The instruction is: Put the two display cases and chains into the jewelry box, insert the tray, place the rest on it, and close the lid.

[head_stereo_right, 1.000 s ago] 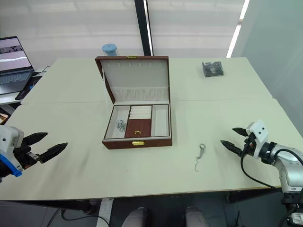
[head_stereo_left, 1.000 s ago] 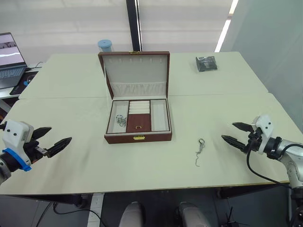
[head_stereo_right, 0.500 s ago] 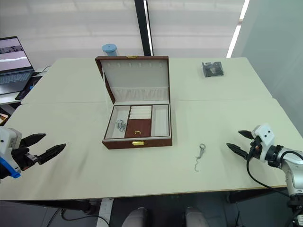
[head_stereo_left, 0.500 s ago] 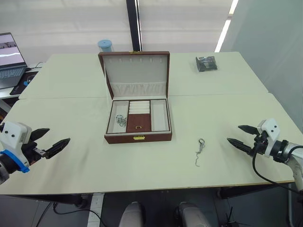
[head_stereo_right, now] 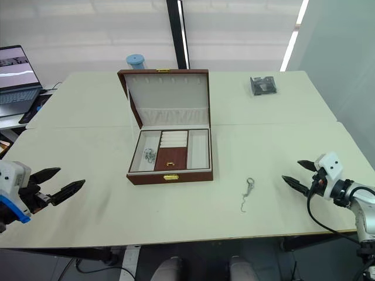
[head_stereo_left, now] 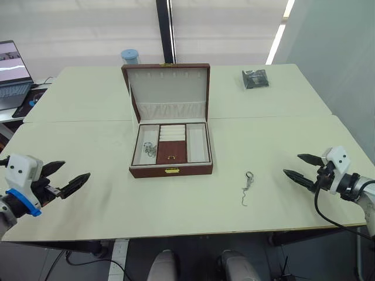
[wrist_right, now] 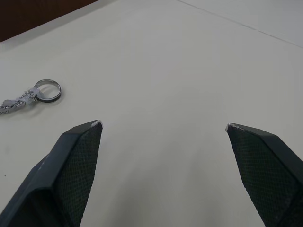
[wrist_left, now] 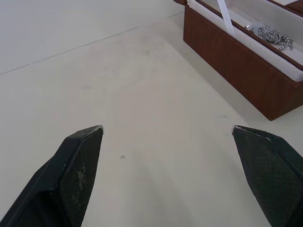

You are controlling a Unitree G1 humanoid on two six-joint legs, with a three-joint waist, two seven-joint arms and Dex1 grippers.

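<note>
Meanwhile, both the left pincer [head_stereo_left: 66, 176] and right pincer [head_stereo_left: 300, 167] gape empty, one chain [head_stereo_left: 246, 187] lying between box [head_stereo_left: 170, 170] and right pincer.

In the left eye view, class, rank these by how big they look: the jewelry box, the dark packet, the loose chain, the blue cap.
1. jewelry box
2. dark packet
3. loose chain and blue cap: too alike, and at different distances, to rank.

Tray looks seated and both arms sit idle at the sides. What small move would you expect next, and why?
Probably the right gripper reaches toward the chain lying on the table in front of the jewelry box. It is the nearer gripper, its fingers are open, and the chain with a ring at one end lies loose outside the box. The tray is already in and the lid stands open.
</note>
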